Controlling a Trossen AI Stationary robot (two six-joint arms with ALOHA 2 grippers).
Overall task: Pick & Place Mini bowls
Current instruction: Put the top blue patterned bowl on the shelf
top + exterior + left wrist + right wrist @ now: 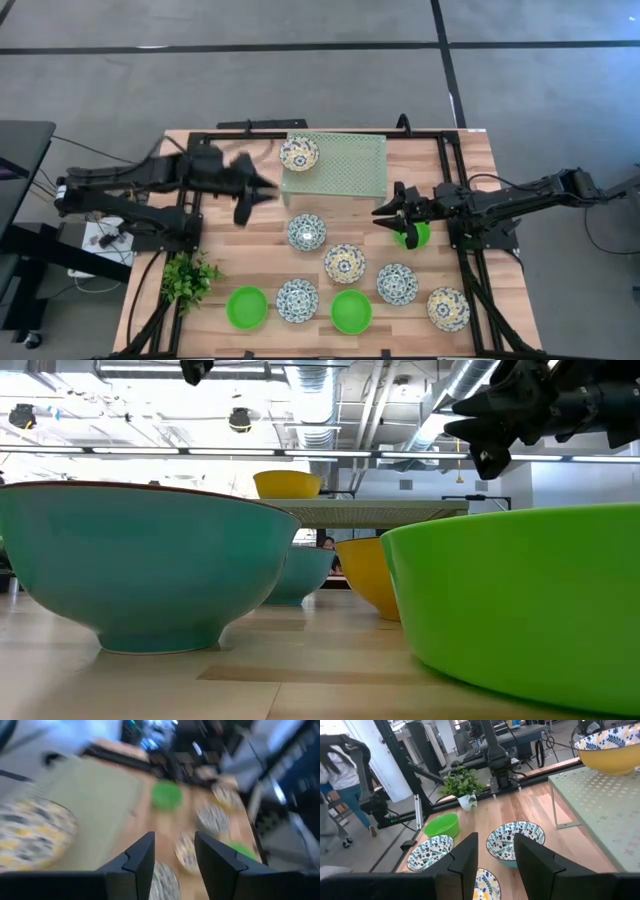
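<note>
Starting at our left gripper (pixel 268 189), we see its two dark fingers (pixel 140 862) standing apart with nothing between them, hanging above bare wood just beside the near-left corner of the pale green rack (pixel 350 165). Our right gripper (pixel 383 213) also has its fingers (pixel 465 860) parted and empty, poised over the wood at about nine o'clock from the green bowl (pixel 412 236) that sits partly under that arm. Moving outward, one patterned bowl (pixel 299 153) with a yellowish outside stands on the rack's far-left corner, at roughly one o'clock from the left gripper. Directly toward the table's near edge from the rack, at five o'clock from the left gripper, lies a blue-patterned bowl (pixel 307 232), and just beyond it at five o'clock sits another patterned bowl (pixel 344 263). Along the near side of the wooden table (pixel 470 160) we find a row: a green bowl (pixel 247 306), a patterned bowl (pixel 298 300), a second green bowl (pixel 351 311), a patterned bowl (pixel 397 284), and a last patterned bowl (pixel 448 309) nearest the right frame rail. A small leafy plant (pixel 189 277) stands at the table's left edge, at about seven o'clock from the left gripper. In the right wrist view a person (pixel 342 780) stands in the room beyond the table.
</note>
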